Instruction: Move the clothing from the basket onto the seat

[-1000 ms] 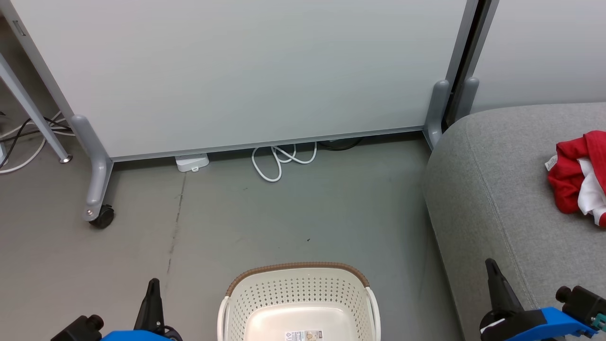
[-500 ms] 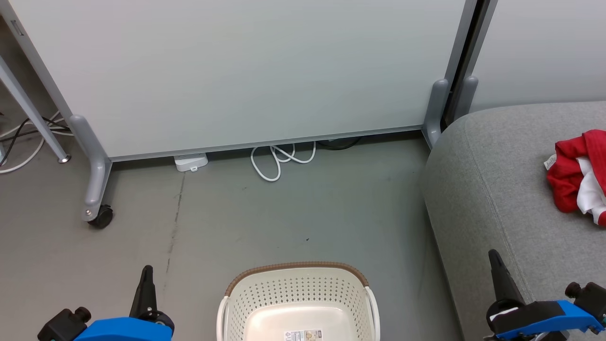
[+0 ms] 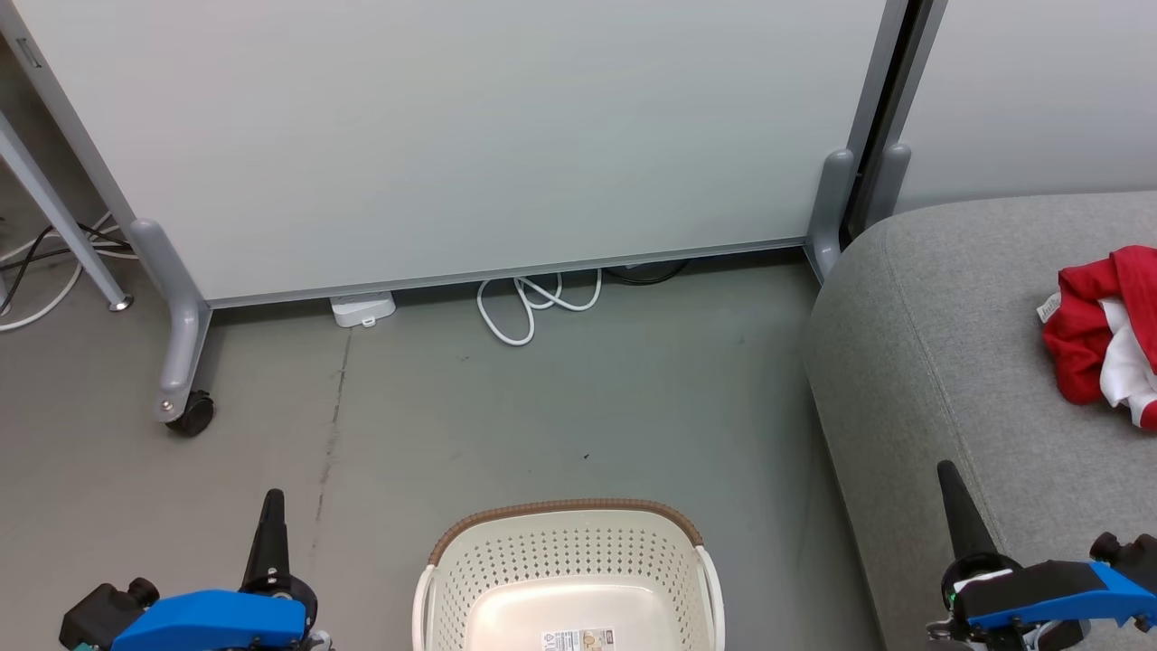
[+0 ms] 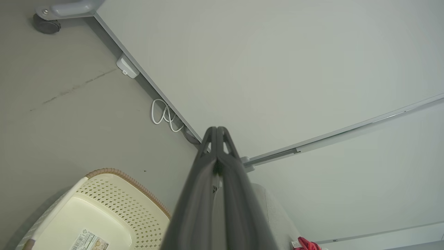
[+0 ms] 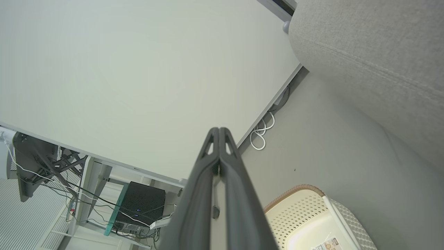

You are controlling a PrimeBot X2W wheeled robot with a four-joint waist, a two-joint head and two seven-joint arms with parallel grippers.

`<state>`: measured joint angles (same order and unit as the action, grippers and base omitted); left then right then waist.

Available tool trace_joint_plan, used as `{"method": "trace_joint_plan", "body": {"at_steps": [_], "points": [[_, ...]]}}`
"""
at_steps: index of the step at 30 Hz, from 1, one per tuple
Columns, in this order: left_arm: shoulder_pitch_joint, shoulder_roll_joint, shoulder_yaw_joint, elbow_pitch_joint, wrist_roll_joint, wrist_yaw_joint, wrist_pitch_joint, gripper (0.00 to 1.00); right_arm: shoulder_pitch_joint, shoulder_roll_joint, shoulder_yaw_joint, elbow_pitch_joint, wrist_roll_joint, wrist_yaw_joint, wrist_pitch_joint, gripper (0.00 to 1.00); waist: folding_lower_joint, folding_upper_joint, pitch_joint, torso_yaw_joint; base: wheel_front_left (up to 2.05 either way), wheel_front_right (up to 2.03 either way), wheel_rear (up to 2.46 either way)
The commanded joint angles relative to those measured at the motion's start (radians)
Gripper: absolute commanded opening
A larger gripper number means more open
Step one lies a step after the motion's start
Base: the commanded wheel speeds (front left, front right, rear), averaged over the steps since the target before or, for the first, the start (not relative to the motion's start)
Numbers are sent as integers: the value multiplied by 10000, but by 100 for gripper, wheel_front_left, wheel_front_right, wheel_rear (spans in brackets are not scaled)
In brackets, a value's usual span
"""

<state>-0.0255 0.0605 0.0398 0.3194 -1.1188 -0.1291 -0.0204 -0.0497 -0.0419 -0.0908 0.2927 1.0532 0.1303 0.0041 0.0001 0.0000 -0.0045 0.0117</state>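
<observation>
The cream basket [image 3: 687, 579] with a brown rim stands on the floor at the bottom centre, its visible inside bare apart from a label; it also shows in the left wrist view [image 4: 145, 205] and the right wrist view [image 5: 295, 208]. The red and white clothing [image 3: 1098, 334] lies bunched on the grey seat [image 3: 940, 362] at the right edge, and a red corner of clothing [image 4: 308, 243] peeks in the left wrist view. My left gripper [image 3: 272, 503] is shut left of the basket. My right gripper [image 3: 946, 472] is shut over the seat's front edge, holding nothing.
A wheeled white partition [image 3: 452, 136] stands behind, its caster [image 3: 192, 413] on the left. A coiled white cable [image 3: 533, 312] and a white adapter [image 3: 362, 309] lie at its base. More cables [image 3: 36, 271] trail at the far left. Grey floor [image 3: 560, 398] separates basket and partition.
Both grippers have shifted outward and slightly up in the head view, fingers staying shut. The head view itself drifted a little. The clothing and basket have not moved.
</observation>
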Motion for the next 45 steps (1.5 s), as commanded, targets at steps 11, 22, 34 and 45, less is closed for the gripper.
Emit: {"method": "trace_joint_plan", "body": {"at_steps": [11,22,34,45], "points": [[-394,5,219,-282,-1162,-16,320,0,-322,-81,-72,-223,1334,5,272,0,0,0,13,-20,0,0,0],[-531,-25,369,-415,-2179,-19,610,0,-423,-92,-117,-303,2486,6,495,0,0,0,28,-42,0,0,0],[-670,-53,511,-535,-3113,-22,877,0,-502,-101,-160,-372,3540,6,715,0,-1,0,42,-64,0,0,0],[-760,-74,631,-635,-3879,-24,1089,0,-566,-106,-198,-431,4417,7,886,0,-1,0,55,-85,0,0,0]]}}
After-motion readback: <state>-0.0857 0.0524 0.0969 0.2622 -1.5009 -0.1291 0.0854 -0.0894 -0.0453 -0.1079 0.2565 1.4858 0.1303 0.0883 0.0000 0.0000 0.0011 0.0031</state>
